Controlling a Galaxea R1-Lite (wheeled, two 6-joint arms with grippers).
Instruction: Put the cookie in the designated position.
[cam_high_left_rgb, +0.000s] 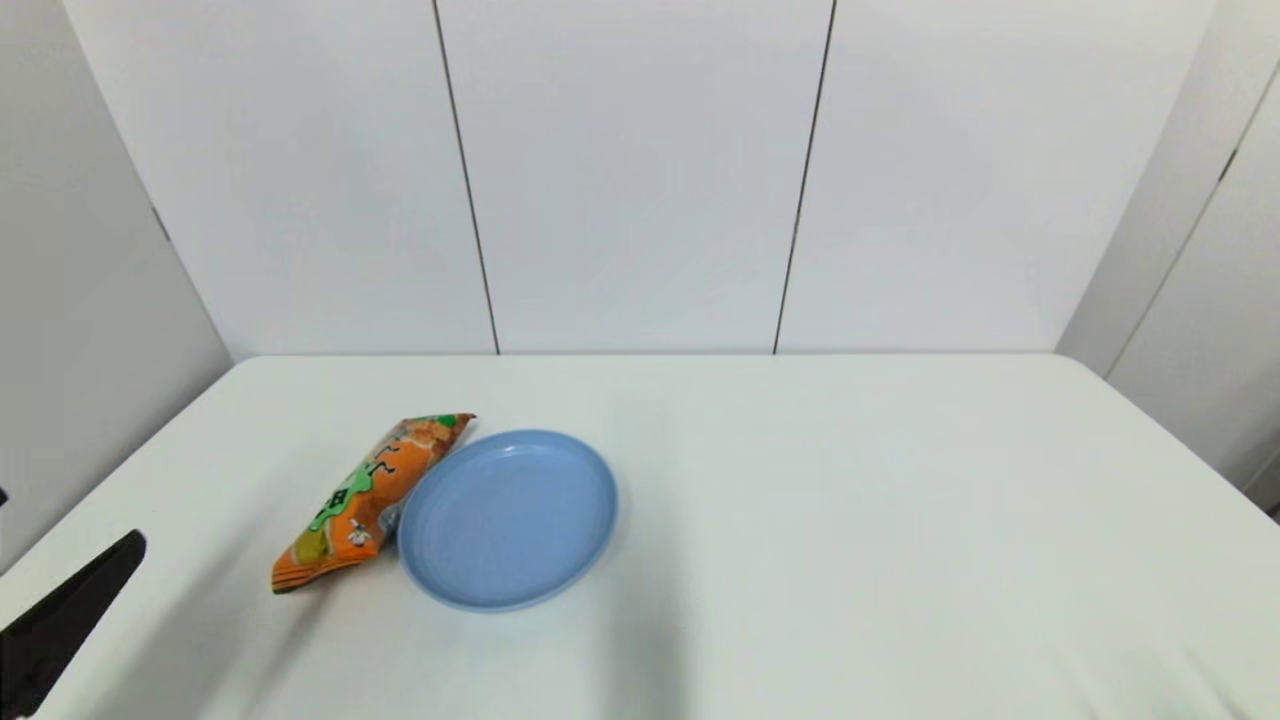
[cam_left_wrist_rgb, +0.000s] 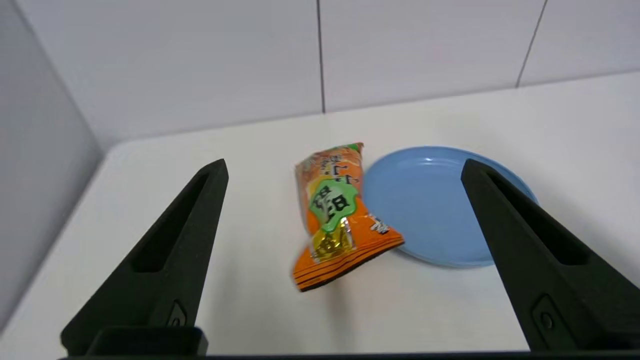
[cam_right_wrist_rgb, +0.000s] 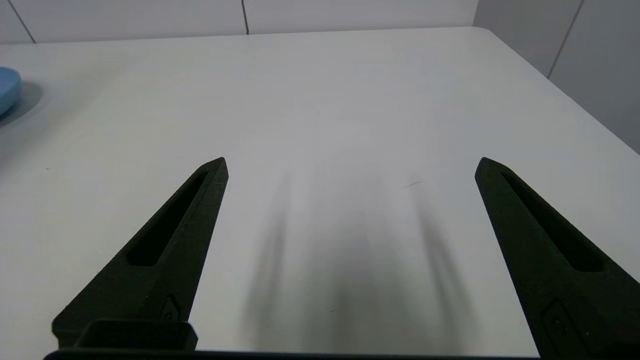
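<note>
- Head view: the cookie (cam_high_left_rgb: 367, 497) lies on the white table (cam_high_left_rgb: 850, 520), its long side leaning against the rim of the blue plate (cam_high_left_rgb: 508, 517) and touching it, so it rests slightly tilted. Only one black finger of the left gripper (cam_high_left_rgb: 70, 610) shows, low at the near left edge, with the packet ahead of it and the plate just beyond the packet on the far side. The right arm does not appear here.
- Left wrist view: the left gripper (cam_left_wrist_rgb: 345, 170) hovers above the table with its two fingers (cam_left_wrist_rgb: 175, 240) spread wide and nothing between them. The packet sits ahead of the gap, roughly centred between the tips and well apart from both; the plate lies towards the pincer's right finger, partly hidden behind it.
- Right wrist view: the right gripper (cam_right_wrist_rgb: 350, 165) is parked over bare table, fingers equally wide apart and empty; only a sliver of the plate's rim (cam_right_wrist_rgb: 7, 90) shows far off beyond its left finger.
- Handling, as a judgement: the packet looks light, soft and air-puffed, with glossy film that may slip or crumple. Its contents are probably brittle, so a gentle squeeze suits it.
- Best hold, I judge, is across the narrow width near the green label patch (cam_left_wrist_rgb: 332, 205), fingers straddling the long sides; the flat crimped end (cam_left_wrist_rgb: 345, 265) nearest the pincer would be a thinner, slippier purchase.
</note>
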